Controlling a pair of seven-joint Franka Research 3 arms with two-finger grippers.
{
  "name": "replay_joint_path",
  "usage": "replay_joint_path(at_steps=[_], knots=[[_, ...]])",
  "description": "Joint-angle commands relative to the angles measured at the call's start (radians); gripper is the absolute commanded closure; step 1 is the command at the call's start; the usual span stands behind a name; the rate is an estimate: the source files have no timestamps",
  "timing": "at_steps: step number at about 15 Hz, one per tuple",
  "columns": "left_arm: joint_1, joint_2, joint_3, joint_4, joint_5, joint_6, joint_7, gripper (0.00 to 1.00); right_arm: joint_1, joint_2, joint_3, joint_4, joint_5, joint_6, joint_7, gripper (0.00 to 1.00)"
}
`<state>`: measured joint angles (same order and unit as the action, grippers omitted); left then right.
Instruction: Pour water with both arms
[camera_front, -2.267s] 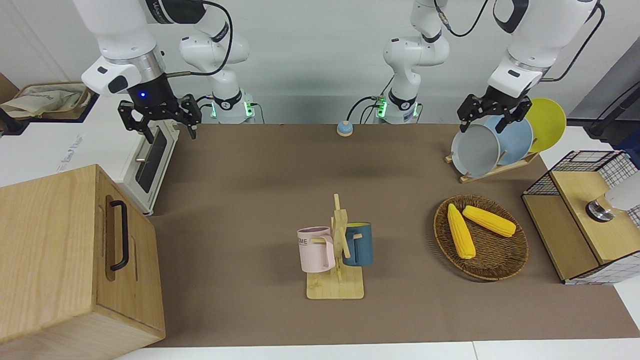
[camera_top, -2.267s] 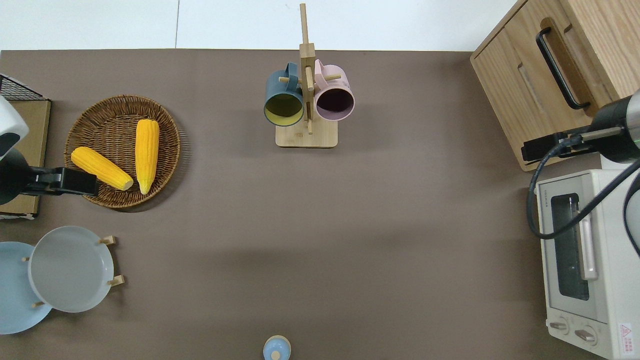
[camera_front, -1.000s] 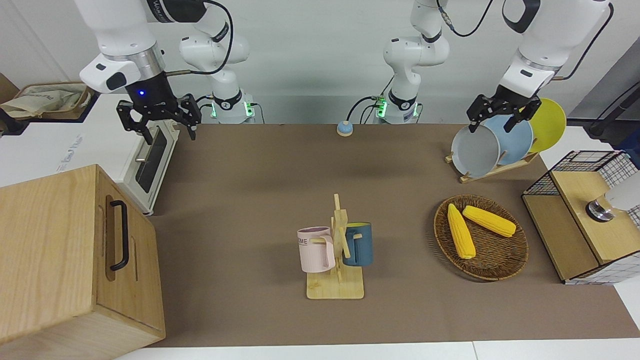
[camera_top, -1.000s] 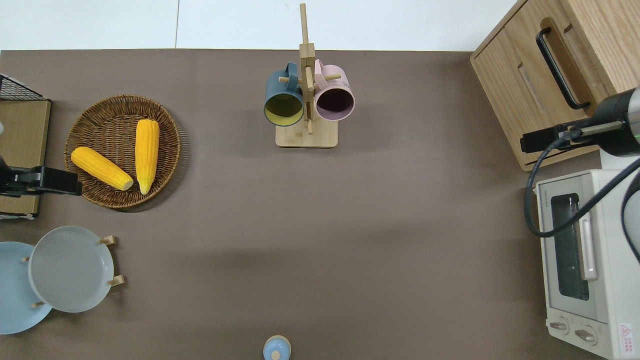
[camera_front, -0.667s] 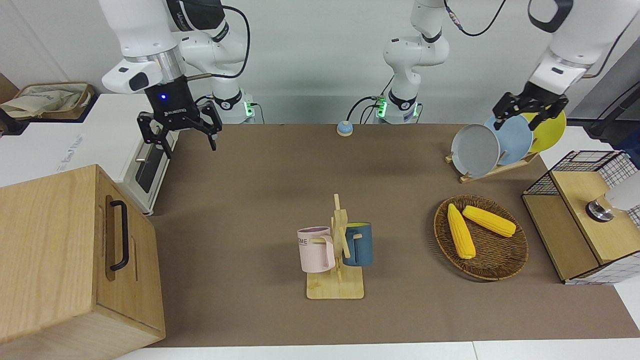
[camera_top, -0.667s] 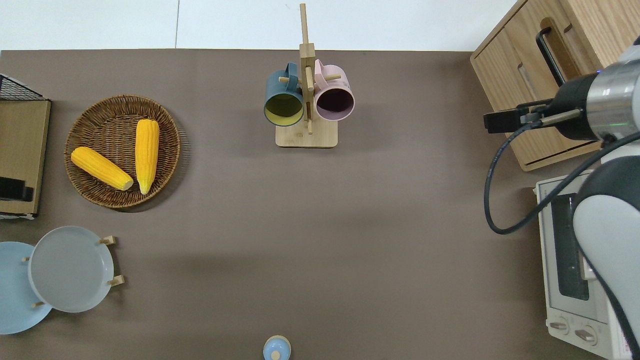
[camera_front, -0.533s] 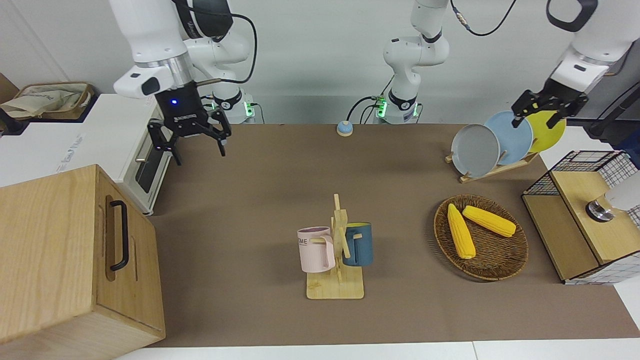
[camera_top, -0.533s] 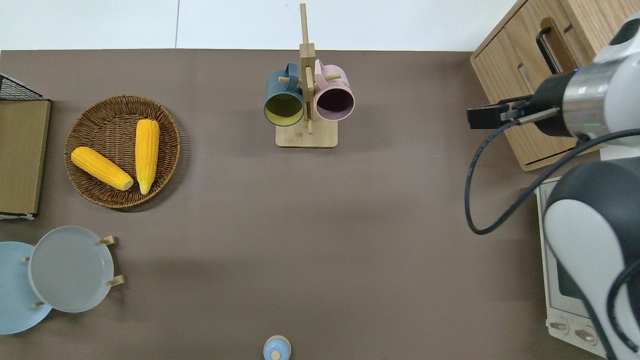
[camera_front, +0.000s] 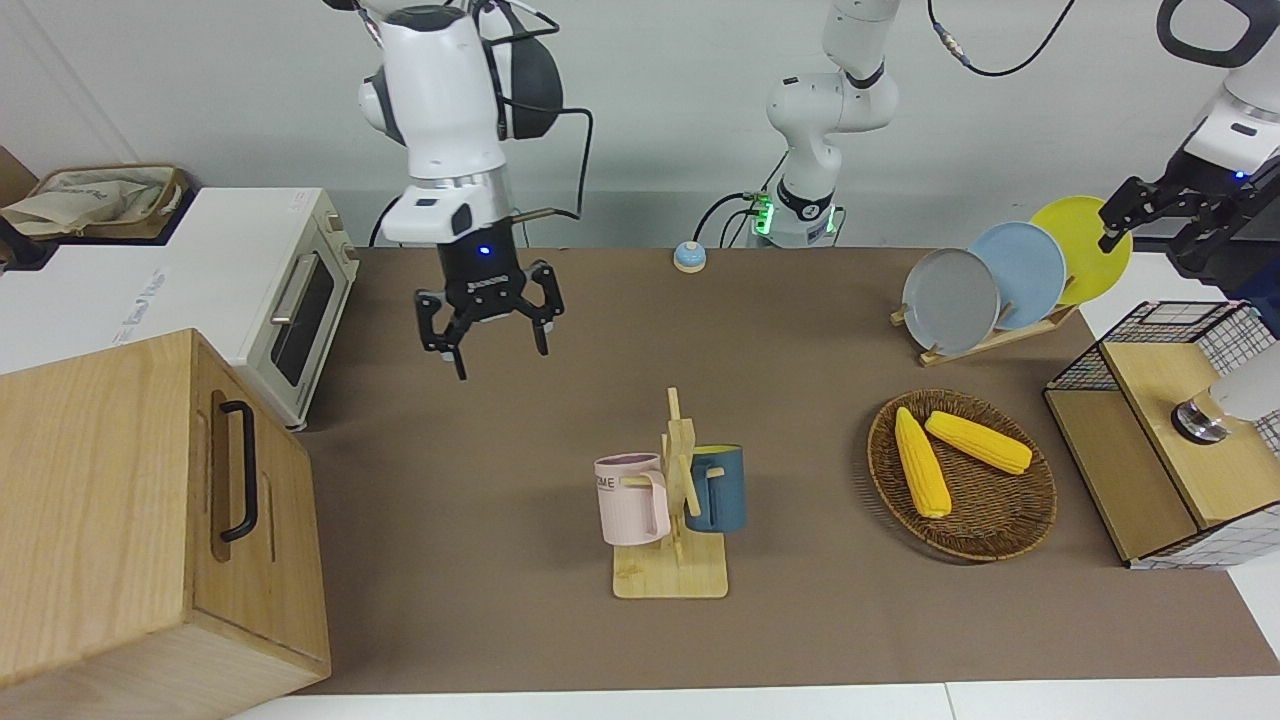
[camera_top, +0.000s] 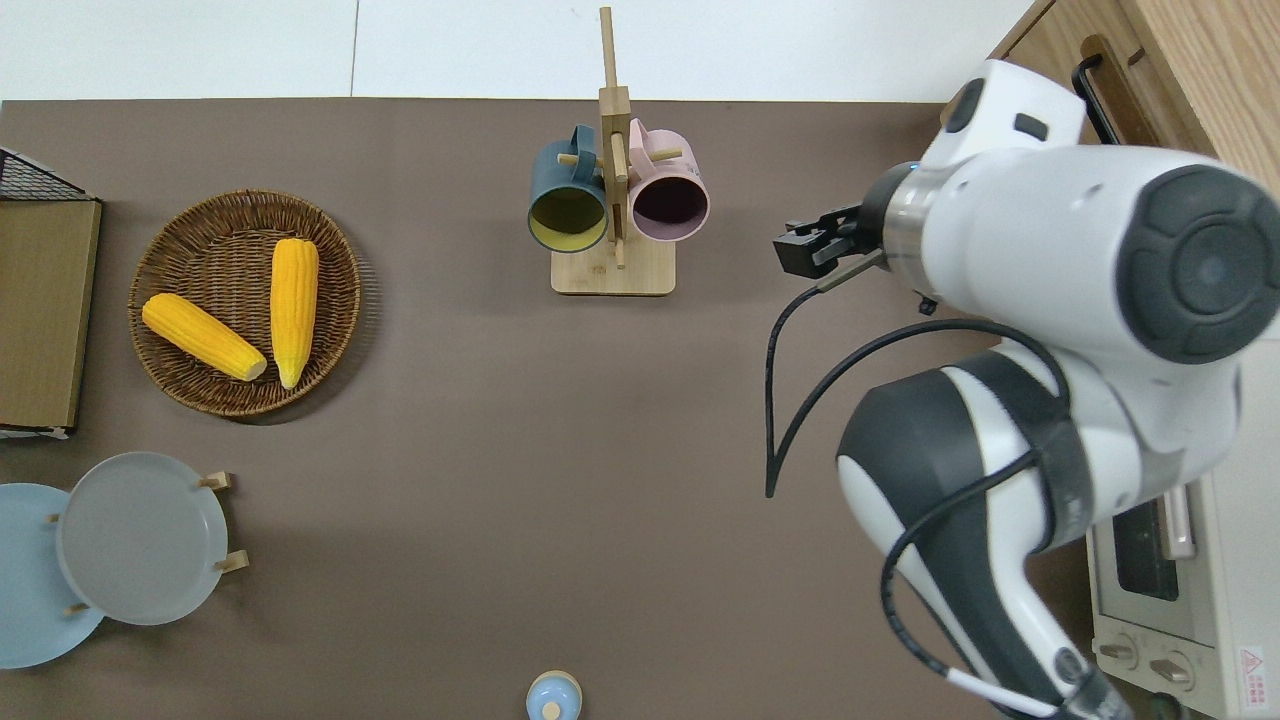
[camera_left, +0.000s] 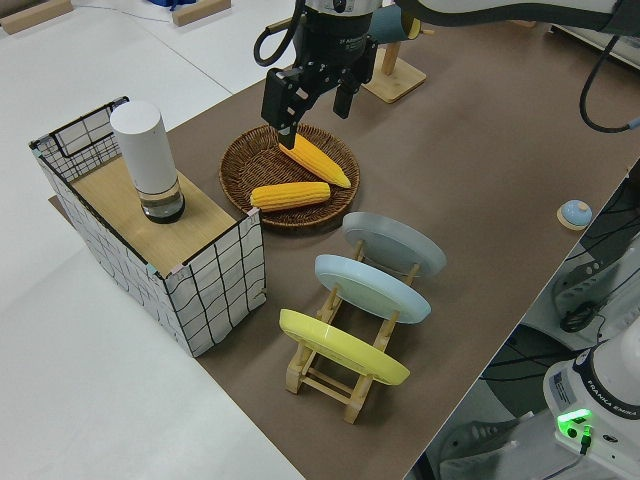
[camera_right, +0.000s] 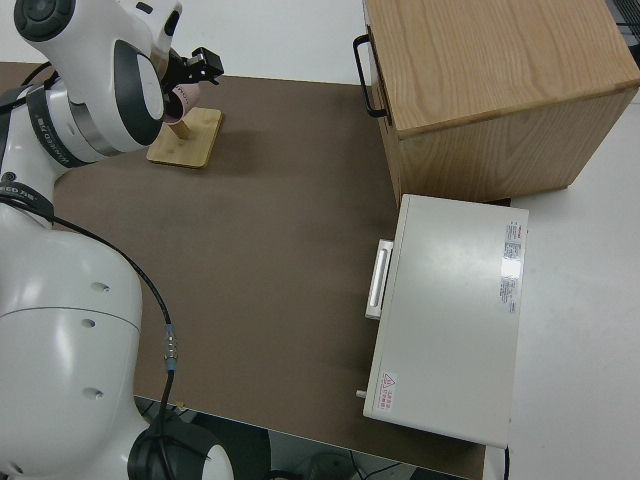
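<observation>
My right gripper (camera_front: 491, 342) is open and empty, up in the air. In the overhead view it (camera_top: 806, 246) is over the brown mat beside the wooden mug rack (camera_top: 612, 272), toward the right arm's end. The rack holds a pink mug (camera_front: 630, 500) and a dark blue mug (camera_front: 718, 488). My left gripper (camera_front: 1158, 226) is open and empty at the left arm's end of the table, out of the overhead view. It also shows in the left side view (camera_left: 312, 102). A white cylindrical bottle (camera_left: 146, 160) stands on the wire-sided box (camera_left: 200, 270).
A wooden cabinet (camera_front: 150, 520) and a white toaster oven (camera_front: 270, 290) stand at the right arm's end. A wicker basket (camera_front: 1000, 520) holds two corn cobs. A rack of three plates (camera_front: 985, 290) and a small blue bell (camera_front: 688, 258) sit near the robots.
My right gripper has swung from over the toaster oven out over the mat toward the mug rack. My left gripper has moved from the plates toward the left arm's end. Both stayed open.
</observation>
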<state>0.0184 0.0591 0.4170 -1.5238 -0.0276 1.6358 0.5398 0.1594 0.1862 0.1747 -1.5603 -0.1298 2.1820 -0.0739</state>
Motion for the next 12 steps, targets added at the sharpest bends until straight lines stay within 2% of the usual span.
replay_joint_path(at_steps=[1, 4, 7, 9, 12], knots=[[0.061, 0.036, 0.013, 0.025, -0.054, 0.036, 0.104, 0.0, 0.0, 0.028, 0.042, -0.007, -0.134, 0.076, -0.095, 0.015], [0.115, 0.063, 0.013, 0.024, -0.087, 0.091, 0.192, 0.0, 0.002, 0.058, 0.045, 0.0, -0.169, 0.113, -0.144, 0.015], [0.167, 0.093, 0.01, 0.021, -0.184, 0.171, 0.241, 0.0, 0.002, 0.096, 0.065, 0.005, -0.204, 0.182, -0.19, 0.015], [0.192, 0.116, 0.009, 0.016, -0.21, 0.244, 0.278, 0.0, 0.008, 0.131, 0.081, 0.009, -0.224, 0.2, -0.19, 0.017], [0.193, 0.139, 0.008, 0.007, -0.245, 0.355, 0.282, 0.0, 0.014, 0.177, 0.086, 0.045, -0.246, 0.211, -0.19, 0.017]])
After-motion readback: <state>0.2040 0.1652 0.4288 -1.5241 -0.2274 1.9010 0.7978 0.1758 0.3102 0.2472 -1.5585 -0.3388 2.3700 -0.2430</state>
